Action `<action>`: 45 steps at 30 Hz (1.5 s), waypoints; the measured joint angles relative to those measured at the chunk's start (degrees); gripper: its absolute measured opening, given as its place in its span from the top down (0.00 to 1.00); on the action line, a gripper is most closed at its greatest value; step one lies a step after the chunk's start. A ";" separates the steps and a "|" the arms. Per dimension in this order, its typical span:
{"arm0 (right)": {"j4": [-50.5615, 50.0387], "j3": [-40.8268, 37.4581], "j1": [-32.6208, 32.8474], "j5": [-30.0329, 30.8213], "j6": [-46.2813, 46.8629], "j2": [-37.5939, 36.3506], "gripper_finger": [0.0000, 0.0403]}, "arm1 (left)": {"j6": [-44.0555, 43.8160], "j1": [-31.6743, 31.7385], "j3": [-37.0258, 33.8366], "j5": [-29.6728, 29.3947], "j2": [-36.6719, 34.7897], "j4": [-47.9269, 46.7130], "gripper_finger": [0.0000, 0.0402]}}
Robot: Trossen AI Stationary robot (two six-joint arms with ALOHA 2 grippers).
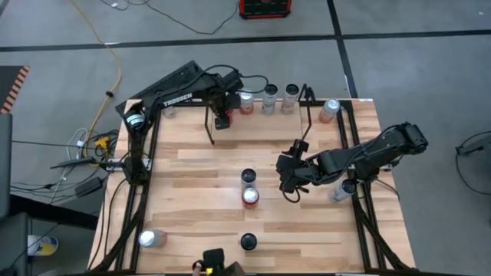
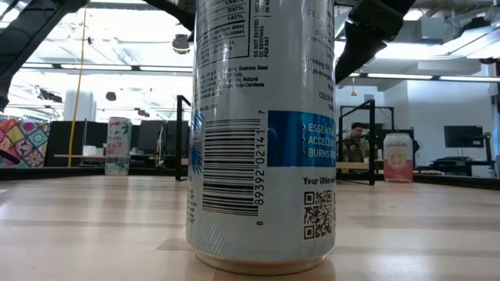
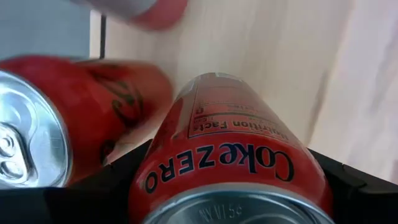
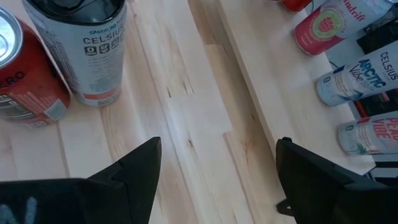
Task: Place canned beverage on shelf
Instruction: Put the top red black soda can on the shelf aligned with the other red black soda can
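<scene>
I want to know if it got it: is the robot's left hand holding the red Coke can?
Yes. The Coke Zero can sits between the left gripper fingers by the shelf.

Red Coke Zero can (image 3: 230, 162) with black-and-white lettering, silver lid. White Celsius can (image 4: 84, 50) with black top and orange band. Counter (image 1: 207, 165) light striped wood. Shelf (image 1: 307, 115) light wood with black legs.

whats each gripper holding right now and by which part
The left gripper holds a red Coke Zero aluminium can by its sides, at the light wooden shelf. The right gripper is open and empty above the wooden table.
</scene>
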 joint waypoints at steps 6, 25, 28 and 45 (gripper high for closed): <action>0.01 0.00 0.00 0.01 0.02 0.00 0.28 | 0.19 -0.43 0.03 -0.54 2.25 -1.59 0.29; 0.08 0.00 0.00 0.02 0.20 0.00 0.28 | -0.12 -0.71 -0.12 -0.95 2.26 -0.48 0.26; 0.06 0.00 0.00 0.02 0.21 0.00 0.28 | -0.14 -0.75 -0.12 -1.00 2.26 0.16 0.14; 0.09 0.00 -0.25 0.00 0.17 0.00 0.28 | -1.37 -1.49 3.63 -4.66 1.91 -5.78 0.05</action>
